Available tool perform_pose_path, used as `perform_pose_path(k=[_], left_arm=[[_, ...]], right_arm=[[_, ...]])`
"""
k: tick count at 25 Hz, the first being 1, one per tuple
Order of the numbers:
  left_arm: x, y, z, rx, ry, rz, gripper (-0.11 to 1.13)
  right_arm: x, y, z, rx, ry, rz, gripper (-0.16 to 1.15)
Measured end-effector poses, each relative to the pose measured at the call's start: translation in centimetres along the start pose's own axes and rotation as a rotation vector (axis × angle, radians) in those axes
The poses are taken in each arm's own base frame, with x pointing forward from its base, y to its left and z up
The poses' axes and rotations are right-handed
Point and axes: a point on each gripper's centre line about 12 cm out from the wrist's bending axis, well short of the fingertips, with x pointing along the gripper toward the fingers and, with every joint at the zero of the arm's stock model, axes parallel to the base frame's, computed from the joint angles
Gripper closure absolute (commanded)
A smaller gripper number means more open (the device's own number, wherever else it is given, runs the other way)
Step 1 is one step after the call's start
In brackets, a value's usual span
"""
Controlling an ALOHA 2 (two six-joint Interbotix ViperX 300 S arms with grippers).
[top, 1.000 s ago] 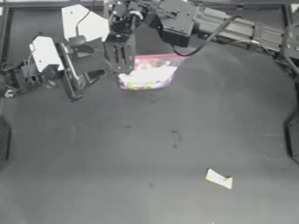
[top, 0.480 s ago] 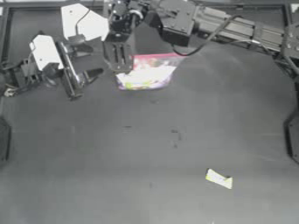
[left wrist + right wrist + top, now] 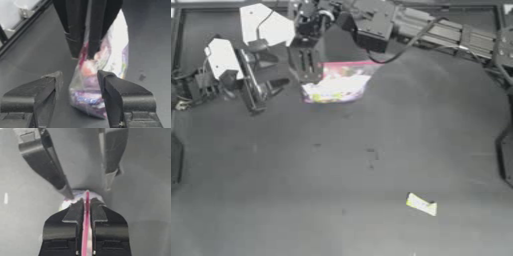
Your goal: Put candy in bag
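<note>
The bag (image 3: 338,84) is clear plastic with a pink rim and coloured sweets inside, and it sits near the back of the table. My right gripper (image 3: 87,200) reaches in along the back edge and is shut on the bag's pink strip (image 3: 87,228). Facing it, my left gripper (image 3: 308,75) is open, and the bag's lower part (image 3: 88,97) lies just beyond its fingertips (image 3: 110,87). The candy (image 3: 421,204), a small pale-yellow wrapped piece, lies alone at the front right, far from both grippers.
White parts of the left arm (image 3: 222,58) stand at the back left beside dark cabling. The right arm's links (image 3: 451,35) run along the back edge. Bare dark table (image 3: 338,165) stretches between the bag and the candy.
</note>
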Motion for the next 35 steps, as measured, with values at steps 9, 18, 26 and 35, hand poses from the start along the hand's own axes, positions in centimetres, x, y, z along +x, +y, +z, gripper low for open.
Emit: perform_pose_path(k=[9, 18, 26, 35], left_arm=[[-0.4, 0.0, 0.7, 0.006, -0.009, -0.005, 0.19], [-0.7, -0.1, 0.9, 0.012, -0.001, -0.006, 0.28], [-0.7, 0.0, 0.9, 0.013, -0.001, -0.006, 0.39], [-0.7, -0.1, 0.9, 0.019, 0.003, -0.007, 0.63]], right_arm=[[0.6, 0.0, 0.2, 0.002, 0.005, 0.014, 0.62], [0.6, 0.0, 0.1, 0.003, 0.006, 0.017, 0.62], [0.6, 0.0, 0.1, 0.003, 0.006, 0.017, 0.62], [0.6, 0.0, 0.1, 0.001, 0.009, 0.016, 0.62]])
